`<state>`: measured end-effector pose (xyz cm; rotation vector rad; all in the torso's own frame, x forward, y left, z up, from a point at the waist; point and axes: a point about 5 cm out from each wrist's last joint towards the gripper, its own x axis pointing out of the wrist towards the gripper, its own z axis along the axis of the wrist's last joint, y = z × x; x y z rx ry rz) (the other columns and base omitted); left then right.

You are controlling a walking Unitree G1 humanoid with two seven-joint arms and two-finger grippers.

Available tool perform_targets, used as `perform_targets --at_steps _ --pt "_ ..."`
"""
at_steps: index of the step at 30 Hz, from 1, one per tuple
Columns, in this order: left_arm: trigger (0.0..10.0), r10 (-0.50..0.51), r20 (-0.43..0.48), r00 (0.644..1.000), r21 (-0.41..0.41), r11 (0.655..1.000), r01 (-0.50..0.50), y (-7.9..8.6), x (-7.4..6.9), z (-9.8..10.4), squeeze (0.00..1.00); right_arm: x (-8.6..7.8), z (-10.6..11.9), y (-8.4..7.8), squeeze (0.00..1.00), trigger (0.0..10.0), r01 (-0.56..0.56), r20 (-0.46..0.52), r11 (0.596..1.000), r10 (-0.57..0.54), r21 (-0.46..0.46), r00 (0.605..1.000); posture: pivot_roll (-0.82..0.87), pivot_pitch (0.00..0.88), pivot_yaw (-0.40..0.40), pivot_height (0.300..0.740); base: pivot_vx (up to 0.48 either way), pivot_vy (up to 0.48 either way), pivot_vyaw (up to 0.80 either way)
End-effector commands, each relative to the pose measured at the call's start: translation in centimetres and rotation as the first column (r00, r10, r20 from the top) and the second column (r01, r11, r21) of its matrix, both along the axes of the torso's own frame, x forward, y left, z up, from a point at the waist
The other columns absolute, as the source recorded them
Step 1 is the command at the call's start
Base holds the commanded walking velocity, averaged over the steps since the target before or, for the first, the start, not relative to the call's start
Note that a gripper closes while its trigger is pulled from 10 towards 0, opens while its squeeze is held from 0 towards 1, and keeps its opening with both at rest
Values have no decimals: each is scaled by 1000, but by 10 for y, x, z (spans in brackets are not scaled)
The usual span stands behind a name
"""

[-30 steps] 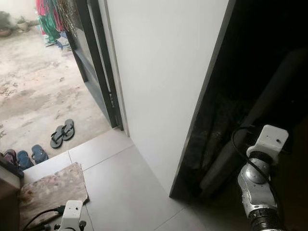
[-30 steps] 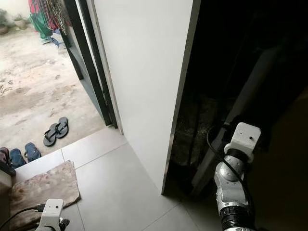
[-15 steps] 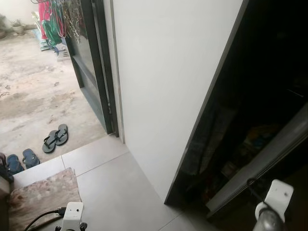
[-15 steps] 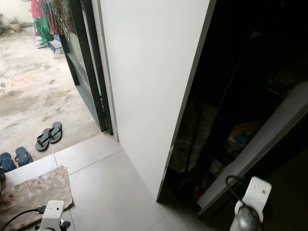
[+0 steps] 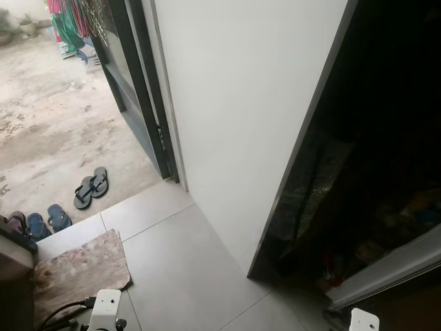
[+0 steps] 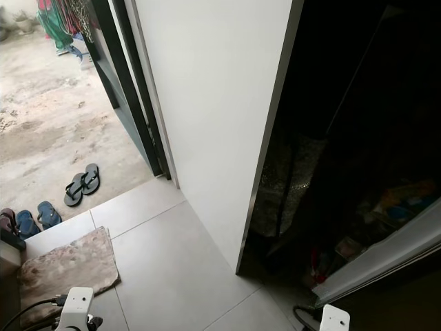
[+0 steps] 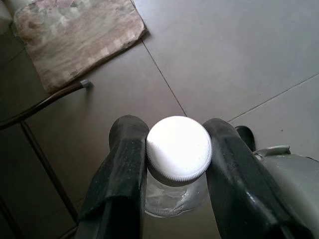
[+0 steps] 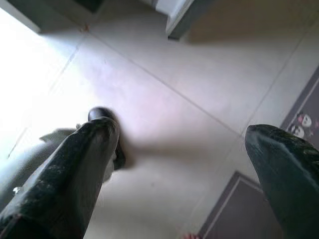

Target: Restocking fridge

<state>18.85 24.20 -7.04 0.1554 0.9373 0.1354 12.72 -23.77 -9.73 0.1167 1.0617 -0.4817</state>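
Left gripper (image 7: 177, 164) holds a clear bottle (image 7: 172, 201) with a white ribbed cap (image 7: 179, 148); the two black fingers (image 7: 124, 174) press on either side of the neck just under the cap, bottle body hanging below between them, cap toward the camera. Under it, grey floor tiles (image 7: 229, 64), a worn patterned doormat (image 7: 75, 37) and a thin metal chair leg (image 7: 45, 102) beside the mat. Right gripper (image 8: 184, 164) is spread wide, nothing between its fingers (image 8: 75, 169), above pale tiles (image 8: 164, 99); a grey mat corner (image 8: 299, 109) with a small printed figure lies near one fingertip.

From the head: white wrist-camera housings of the left arm (image 5: 105, 309) and right arm (image 6: 334, 321) at the bottom edge. Fridge (image 5: 248, 103) stands ahead, white side panel facing, its door (image 6: 386, 258) swung open on the fridge's right, dark interior with a few coloured packages (image 6: 403, 200) low down, too dim to identify. Doormat (image 5: 79, 265) left of the fridge. Beyond it the dark door frame (image 5: 141, 89), then a concrete yard (image 5: 55, 117) with black flip-flops (image 5: 91, 186) and blue sandals (image 5: 48, 221) near the threshold; hanging clothes (image 5: 69, 21) farthest.
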Motion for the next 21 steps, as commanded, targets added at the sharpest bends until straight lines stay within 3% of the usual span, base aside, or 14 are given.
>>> perform_targets --at_steps 1,2,8,12,15,21 --pt "10000 -12 -17 1000 -1 1000 12 2 -5 -2 0 -2 -2 6 0 10000 -65 -12 997 65 41 998 9 94 40 740 0 0 0" --pt "10000 0 -18 1000 -1 1000 0 5 -7 -2 0 -1 -3 9 0 10000 -121 -5 991 121 54 993 10 96 39 740 0 0 0" --pt "10000 15 -40 999 7 1000 -14 14 -16 -4 0 4 -1 13 0 10000 -207 28 975 205 87 978 3 101 40 740 0 0 0" --pt "10000 6 -56 998 14 1000 -5 16 -19 -5 0 8 0 18 0 10000 -313 49 945 310 98 950 0 103 40 740 0 0 0" --pt "10000 -5 -63 998 17 1000 6 13 -20 -6 0 2 -4 24 0 10000 -427 7 898 429 105 903 -1 105 39 740 0 0 0" --pt "10000 -7 -64 998 14 1000 8 11 -20 -7 0 -5 -4 16 0 10000 -326 15 940 326 98 945 5 107 42 740 0 0 148"
